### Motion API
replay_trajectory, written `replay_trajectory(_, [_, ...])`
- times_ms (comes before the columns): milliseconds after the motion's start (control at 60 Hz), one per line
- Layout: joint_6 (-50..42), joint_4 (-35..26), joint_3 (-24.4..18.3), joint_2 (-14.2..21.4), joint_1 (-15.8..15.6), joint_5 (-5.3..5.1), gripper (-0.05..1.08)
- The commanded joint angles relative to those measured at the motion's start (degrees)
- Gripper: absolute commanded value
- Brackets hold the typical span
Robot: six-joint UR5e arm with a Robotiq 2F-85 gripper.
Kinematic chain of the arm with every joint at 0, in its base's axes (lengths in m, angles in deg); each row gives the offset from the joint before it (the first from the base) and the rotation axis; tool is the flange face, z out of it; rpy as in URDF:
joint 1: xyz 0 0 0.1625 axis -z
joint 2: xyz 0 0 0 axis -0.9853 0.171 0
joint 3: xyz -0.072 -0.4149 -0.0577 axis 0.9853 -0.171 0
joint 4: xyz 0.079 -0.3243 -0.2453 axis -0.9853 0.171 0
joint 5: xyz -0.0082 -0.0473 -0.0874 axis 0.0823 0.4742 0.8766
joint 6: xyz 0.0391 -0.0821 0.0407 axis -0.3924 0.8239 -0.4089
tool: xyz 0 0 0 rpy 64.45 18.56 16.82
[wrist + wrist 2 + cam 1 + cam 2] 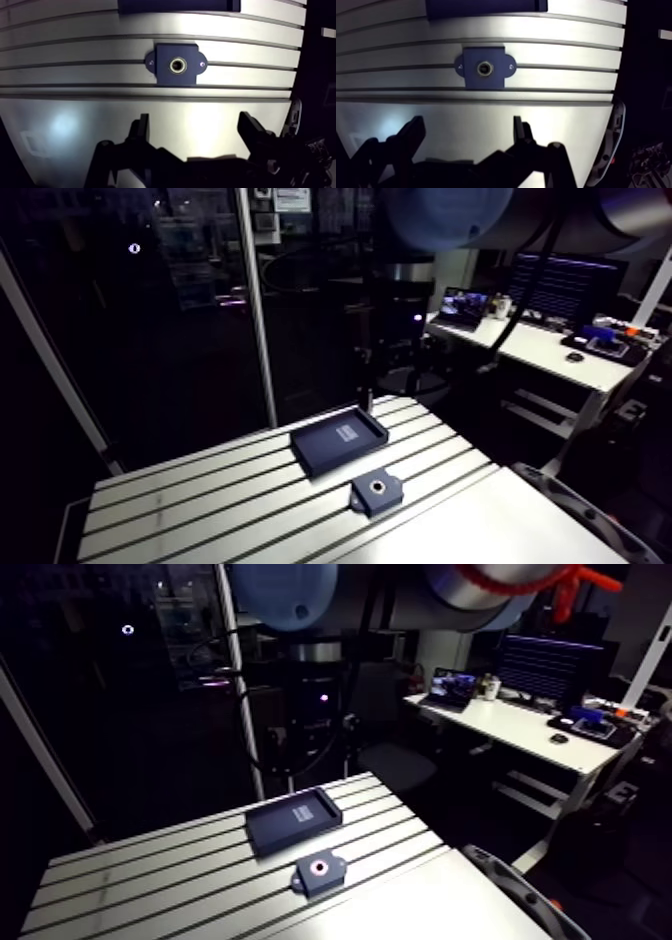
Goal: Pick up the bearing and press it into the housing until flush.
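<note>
The tool (194,125) hangs open and empty above the table (75,30), on the near side of the housing (165,75). I see no loose bearing. A bright ring (177,65) sits in the housing's bore, and I cannot tell if it is the bearing. If the bearing is in the tray (338,438) just beyond the housing, the tool should grip it level, so that it enters straight. Only the wrist view shows the fingers and the ring clearly. Only the arm view shows the whole tray.
</note>
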Motion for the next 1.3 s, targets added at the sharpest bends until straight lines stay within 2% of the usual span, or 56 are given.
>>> replay_trajectory(17, [-3.21,-4.97,-5.86,0.96,-0.53,-0.23,0.01])
replay_trajectory(150, [-4.02,-6.56,-8.42,0.87,-1.23,-0.39,0.01])
replay_trajectory(250, [-5.27,-7.87,-10.18,0.63,-2.24,-1.14,0.01])
replay_trajectory(300, [-6.33,-8.35,-11.25,0.52,-3.36,-1.69,0.01])
replay_trajectory(383, [-8.0,-8.88,-12.6,0.03,-5.27,-1.81,0.01])
replay_trajectory(600, [-11.96,-9.76,-14.87,-0.71,-9.19,-1.64,0.01])
replay_trajectory(817, [-14.38,-12.55,-18.49,-1.5,-11.4,-1.39,0.01])
replay_trajectory(1117, [-16.21,-14.45,-20.31,-1.67,-13.69,-1.37,0.01])
replay_trajectory(1300, [-18.23,-14.36,-20.72,-3.05,-16.14,-0.35,0.01])
